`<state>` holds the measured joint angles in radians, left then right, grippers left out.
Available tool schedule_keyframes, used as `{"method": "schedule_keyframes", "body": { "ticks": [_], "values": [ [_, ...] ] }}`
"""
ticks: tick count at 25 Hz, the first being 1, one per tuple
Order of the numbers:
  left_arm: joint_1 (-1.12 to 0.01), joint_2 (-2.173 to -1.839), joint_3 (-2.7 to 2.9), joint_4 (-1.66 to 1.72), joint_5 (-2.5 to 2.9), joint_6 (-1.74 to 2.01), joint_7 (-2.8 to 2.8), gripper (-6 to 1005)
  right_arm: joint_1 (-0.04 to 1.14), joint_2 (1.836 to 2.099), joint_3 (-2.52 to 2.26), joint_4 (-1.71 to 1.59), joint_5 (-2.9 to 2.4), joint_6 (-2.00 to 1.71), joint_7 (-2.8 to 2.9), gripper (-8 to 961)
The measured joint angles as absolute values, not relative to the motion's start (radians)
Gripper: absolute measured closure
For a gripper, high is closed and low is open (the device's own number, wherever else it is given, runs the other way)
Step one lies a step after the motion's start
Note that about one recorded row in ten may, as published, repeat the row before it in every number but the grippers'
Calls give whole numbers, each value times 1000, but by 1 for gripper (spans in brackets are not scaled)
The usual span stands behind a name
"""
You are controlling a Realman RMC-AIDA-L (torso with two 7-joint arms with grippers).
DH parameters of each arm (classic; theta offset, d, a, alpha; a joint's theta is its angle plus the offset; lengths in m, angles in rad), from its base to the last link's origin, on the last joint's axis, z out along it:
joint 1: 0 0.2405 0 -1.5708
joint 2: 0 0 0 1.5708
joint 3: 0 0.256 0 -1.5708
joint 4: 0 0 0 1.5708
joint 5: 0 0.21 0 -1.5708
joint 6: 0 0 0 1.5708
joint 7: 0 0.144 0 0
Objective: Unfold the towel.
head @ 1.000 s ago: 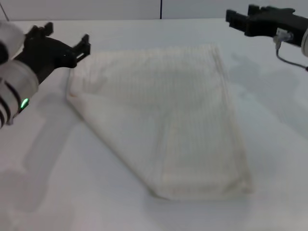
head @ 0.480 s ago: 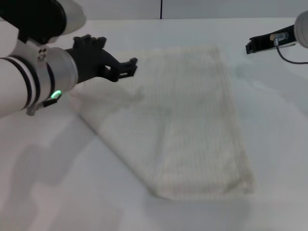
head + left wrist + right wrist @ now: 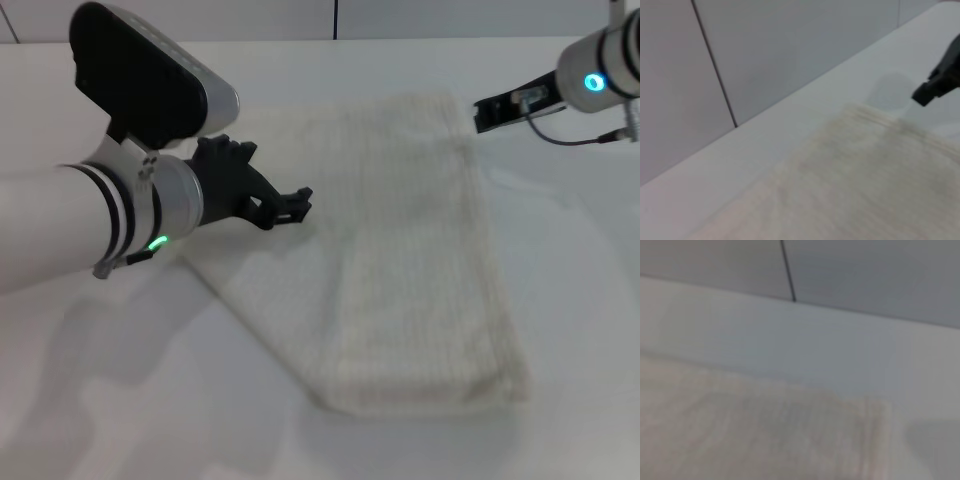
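No brand, label or writing can be read anywhere in these views. At the left of the head view, the left arm is a white cylinder with black bands and a small green light, topped by a black-and-white block. The left gripper is matte black and angular, and hangs over the left part of the towel; whether its fingers are apart or together I cannot tell, since they overlap from this angle.

The towel lies folded on the white table, running from the far middle toward the near edge. It is cream-white, soft-looking cloth with faint ribbed stripes, and its near end is a thick, rounded fold. Its left edge slants diagonally and part of it is hidden under the left arm.

At the far right, the right gripper is a slim black tip at the towel's far right corner, just beside the cloth. Its arm carries a blue light and a thin grey cable and is cut off by the frame. Its finger spacing is also too small to make out.

The left wrist view shows the towel with its striped far edge, and a black tip of the other arm's gripper beyond it. The right wrist view shows only blurred cloth, table and a grey panelled wall.
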<state>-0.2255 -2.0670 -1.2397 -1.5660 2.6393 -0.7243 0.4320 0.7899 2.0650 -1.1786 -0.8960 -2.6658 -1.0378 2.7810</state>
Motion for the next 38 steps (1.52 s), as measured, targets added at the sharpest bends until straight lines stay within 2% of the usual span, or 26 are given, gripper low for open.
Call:
{"method": "schedule_keyframes", "body": {
  "ticks": [9,17,20,38],
  "values": [
    [-251,-2068,-1173,-1492,2639,-680,432,212,893,2067,-1183,-686,-2673,-936,2758,954],
    [-298,-2070,-1126,-1412,2636,-642,424,220,896,2071,-1182,-681,-2674,-934,2758,954],
    [-350,-2071,-1095,-1354,2607,-627,420,223,896,2072,-1182,-685,-2675,-938,2758,954],
    [-438,-2072,-1062,-1204,2537,-536,419,240,903,2073,-1209,-680,-2675,-944,2761,954]
  ]
}}
